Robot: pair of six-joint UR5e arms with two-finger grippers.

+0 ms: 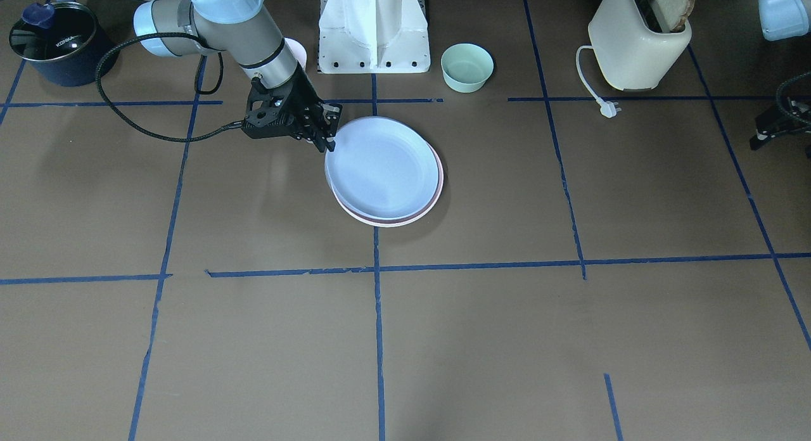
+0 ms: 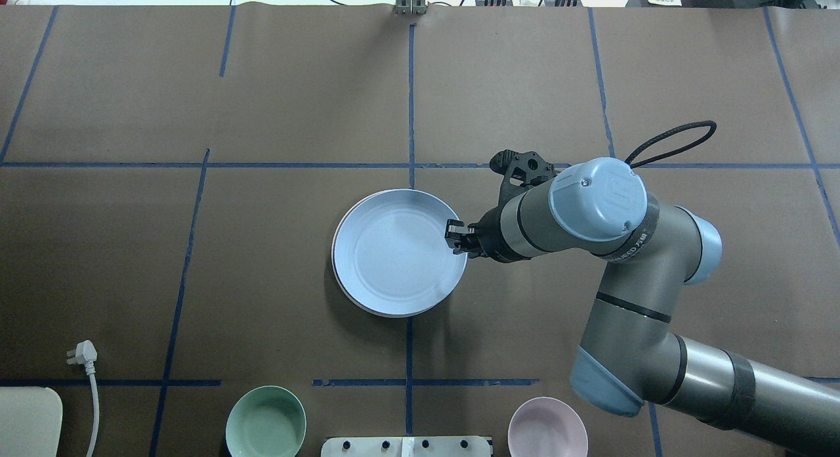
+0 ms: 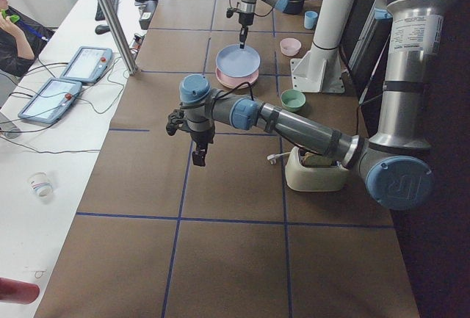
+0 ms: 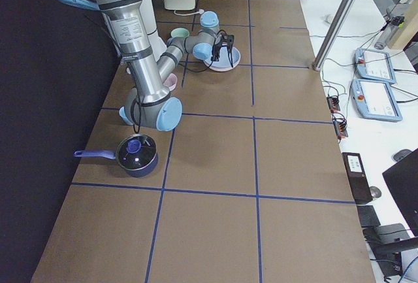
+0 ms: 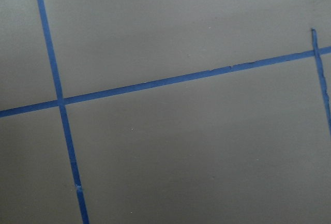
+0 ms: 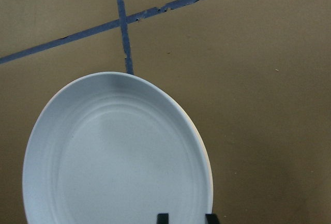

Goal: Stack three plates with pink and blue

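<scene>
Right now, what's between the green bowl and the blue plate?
Nothing; bare table between green bowl and blue plate, clear in the overhead view.

Light blue plate [image 1: 380,168], faint rings; pale pink plate [image 3: 235,81]; brown table [image 1: 507,339], blue tape grid [image 1: 378,339]; mint bowl [image 1: 467,67].
</scene>
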